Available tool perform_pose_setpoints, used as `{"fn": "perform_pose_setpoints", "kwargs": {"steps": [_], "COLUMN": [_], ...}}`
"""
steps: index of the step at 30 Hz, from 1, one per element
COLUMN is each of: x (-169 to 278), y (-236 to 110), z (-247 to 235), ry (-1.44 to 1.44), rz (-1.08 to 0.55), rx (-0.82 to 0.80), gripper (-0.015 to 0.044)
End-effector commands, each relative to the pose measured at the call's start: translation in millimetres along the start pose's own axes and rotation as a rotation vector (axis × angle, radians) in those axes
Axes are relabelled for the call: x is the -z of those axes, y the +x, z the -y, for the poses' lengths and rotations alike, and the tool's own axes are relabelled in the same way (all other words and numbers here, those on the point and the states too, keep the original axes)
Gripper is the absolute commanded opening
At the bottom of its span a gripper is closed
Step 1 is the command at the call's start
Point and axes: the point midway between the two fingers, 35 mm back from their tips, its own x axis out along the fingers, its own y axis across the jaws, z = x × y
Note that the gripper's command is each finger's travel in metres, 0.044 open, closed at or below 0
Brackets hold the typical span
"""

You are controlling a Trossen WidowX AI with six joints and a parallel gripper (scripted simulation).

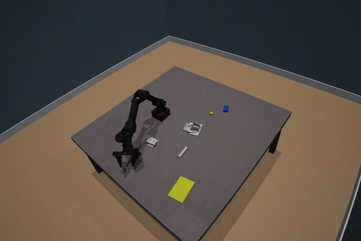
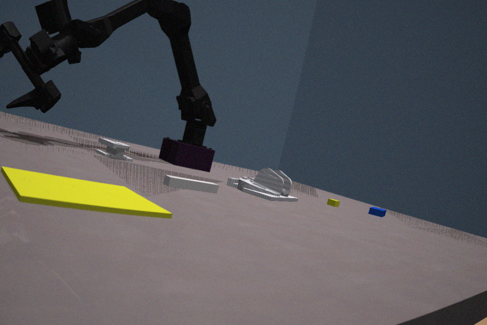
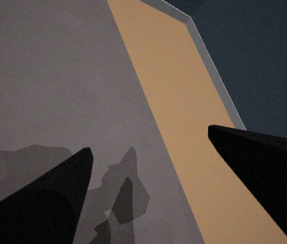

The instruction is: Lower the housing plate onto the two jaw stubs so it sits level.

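Hovering above the left side of the table (image 1: 221, 156) (image 2: 251, 266) (image 3: 58, 88), your gripper (image 1: 127, 165) (image 2: 2, 81) (image 3: 150, 141) stood wide open, with nothing between its fingers. To its right you had what looked like the housing plate, a white two-holed piece (image 1: 152, 140) (image 2: 113, 143) raised on a small support, apart from the white jaw assembly (image 1: 198, 133) (image 2: 271, 194) farther right. Nearer than that assembly, your white bar (image 1: 182, 151) (image 2: 190, 184) lay flat, with the flat yellow panel (image 1: 181, 189) (image 2: 78, 191) at the near side.
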Motion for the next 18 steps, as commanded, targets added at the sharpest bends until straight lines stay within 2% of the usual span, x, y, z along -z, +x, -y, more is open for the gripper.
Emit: {"fn": "perform_pose_setpoints", "kwargs": {"steps": [1,18], "x": [-2,-12], "y": [-6,-45], "z": [-12,-58], "ry": [-0.099,-0.519], "rz": [-0.031,-0.093], "rx": [-0.051,-0.285], "gripper": [0.0440,0.0440]}}
